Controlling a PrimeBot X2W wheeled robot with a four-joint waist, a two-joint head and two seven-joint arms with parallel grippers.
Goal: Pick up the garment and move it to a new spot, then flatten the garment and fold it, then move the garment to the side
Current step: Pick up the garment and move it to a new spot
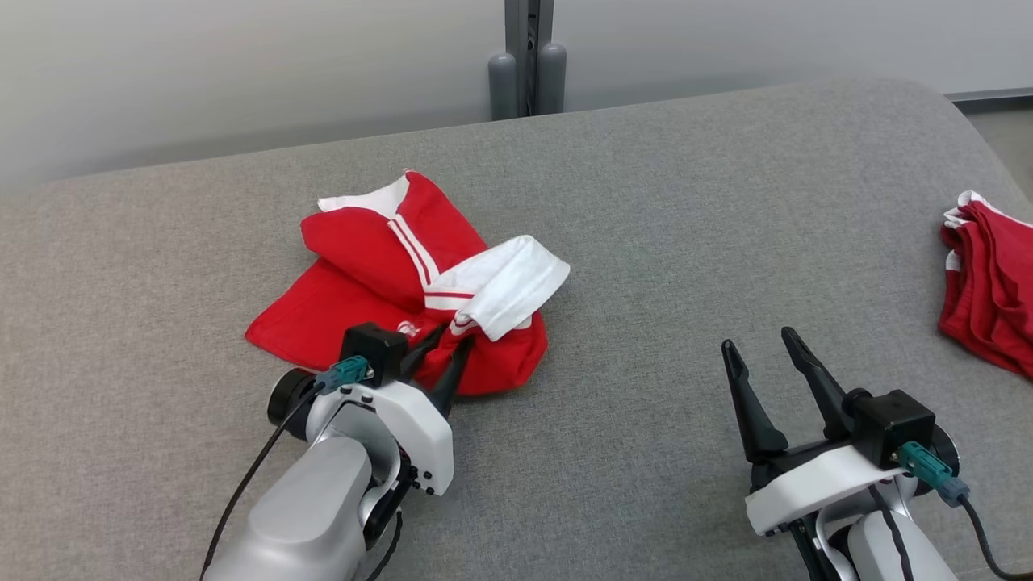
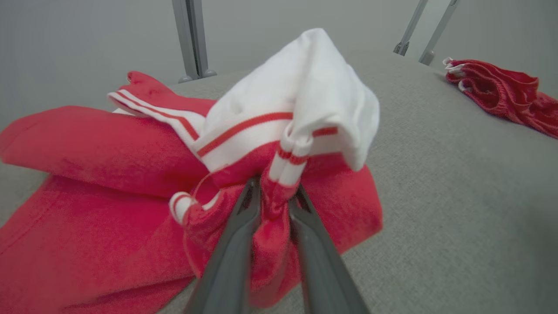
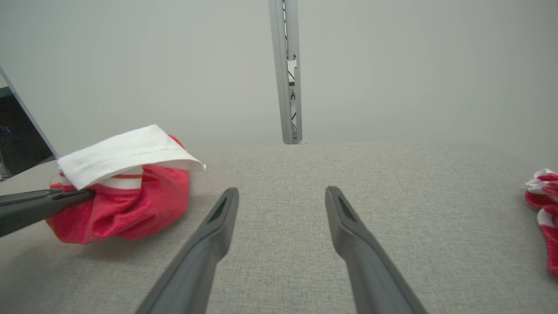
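Observation:
The garment (image 1: 363,266) is red with white striped trim and a white panel, lying crumpled on the grey padded surface (image 1: 646,202) left of centre. My left gripper (image 1: 453,339) sits at the garment's near edge. In the left wrist view its two fingers stand on either side of a bunched red fold (image 2: 272,218) and pinch it, with the left gripper (image 2: 277,185) just under the white panel (image 2: 305,87). My right gripper (image 1: 759,339) hovers open over bare surface to the right, nothing between its fingers (image 3: 218,218). The right wrist view shows the garment (image 3: 130,205) at the far left.
A second red and white cloth pile (image 1: 989,282) lies at the surface's right edge, also seen in the left wrist view (image 2: 501,87). A grey metal post (image 1: 526,56) stands behind the far edge against a pale wall. Bare surface stretches between the two grippers.

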